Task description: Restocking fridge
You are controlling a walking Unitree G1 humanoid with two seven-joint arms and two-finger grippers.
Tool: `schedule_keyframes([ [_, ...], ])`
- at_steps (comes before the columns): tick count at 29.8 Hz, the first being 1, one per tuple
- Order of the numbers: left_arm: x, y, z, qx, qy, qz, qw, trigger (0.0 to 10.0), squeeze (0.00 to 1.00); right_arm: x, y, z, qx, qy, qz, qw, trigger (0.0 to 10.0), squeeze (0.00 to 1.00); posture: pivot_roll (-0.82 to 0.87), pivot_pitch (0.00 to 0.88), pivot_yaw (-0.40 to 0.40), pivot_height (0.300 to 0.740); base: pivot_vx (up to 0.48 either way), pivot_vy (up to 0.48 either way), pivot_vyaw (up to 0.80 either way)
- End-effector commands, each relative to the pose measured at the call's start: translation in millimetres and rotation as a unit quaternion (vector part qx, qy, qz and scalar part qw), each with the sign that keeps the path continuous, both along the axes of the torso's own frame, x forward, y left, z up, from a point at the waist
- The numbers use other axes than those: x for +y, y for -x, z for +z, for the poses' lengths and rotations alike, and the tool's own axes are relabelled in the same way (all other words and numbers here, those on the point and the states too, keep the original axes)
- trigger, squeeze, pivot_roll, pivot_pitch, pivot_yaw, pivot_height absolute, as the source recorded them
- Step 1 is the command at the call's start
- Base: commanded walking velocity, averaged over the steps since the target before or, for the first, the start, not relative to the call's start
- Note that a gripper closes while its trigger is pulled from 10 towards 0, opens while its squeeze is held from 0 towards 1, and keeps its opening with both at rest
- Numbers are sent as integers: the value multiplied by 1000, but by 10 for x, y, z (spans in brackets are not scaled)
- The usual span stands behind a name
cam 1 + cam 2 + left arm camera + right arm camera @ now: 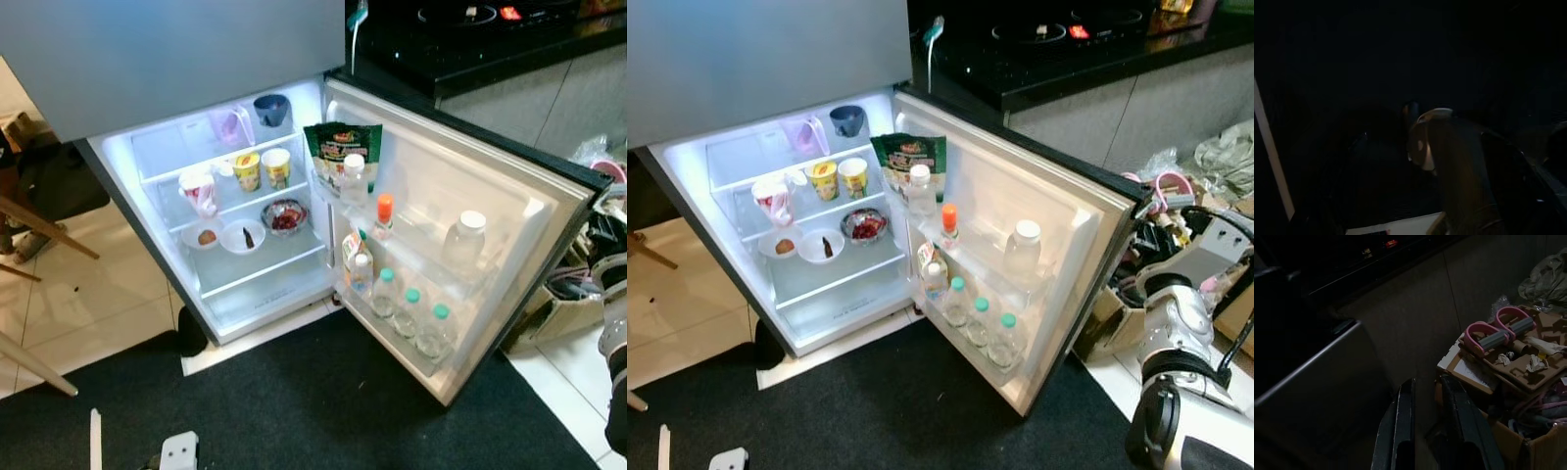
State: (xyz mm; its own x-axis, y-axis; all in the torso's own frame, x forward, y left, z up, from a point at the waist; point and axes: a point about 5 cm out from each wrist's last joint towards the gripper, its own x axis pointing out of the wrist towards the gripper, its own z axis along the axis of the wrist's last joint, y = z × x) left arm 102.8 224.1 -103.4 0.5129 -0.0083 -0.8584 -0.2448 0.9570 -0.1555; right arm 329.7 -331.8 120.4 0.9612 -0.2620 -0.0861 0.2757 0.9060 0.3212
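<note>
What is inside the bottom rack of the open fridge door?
The bottom door rack holds three clear bottles with green caps in a row, plus a white-capped bottle and a small carton at the hinge end. Their lower parts are hidden by the rail.

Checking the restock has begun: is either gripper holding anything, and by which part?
The right gripper holds nothing; its fingers stand slightly apart with nothing between them. The left wrist view is too dark to tell.

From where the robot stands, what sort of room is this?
Most likely a home kitchen: an open fridge stocked with cups, bowls and bottles, and a black stove on the counter beside it.
</note>
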Motion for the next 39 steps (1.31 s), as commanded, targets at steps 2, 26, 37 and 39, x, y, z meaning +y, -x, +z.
schedule_keyframes([
  [2,69,40,6,3,-9,3,1000,10000,0,16,-23,12,12,21,-1,1000,10000,0,-24,11,47,740,0,0,0],
  [26,62,32,9,-3,6,15,1000,10000,0,-227,56,153,27,86,-39,995,10000,0,-23,16,41,740,0,-232,0],
  [37,37,32,4,-5,13,16,1000,10000,0,12,-61,133,6,74,44,996,10000,0,-21,19,44,740,0,0,0],
  [39,35,34,4,-5,14,16,1000,10000,0,50,-79,126,6,69,54,996,10000,0,-20,21,43,740,0,0,0],
])
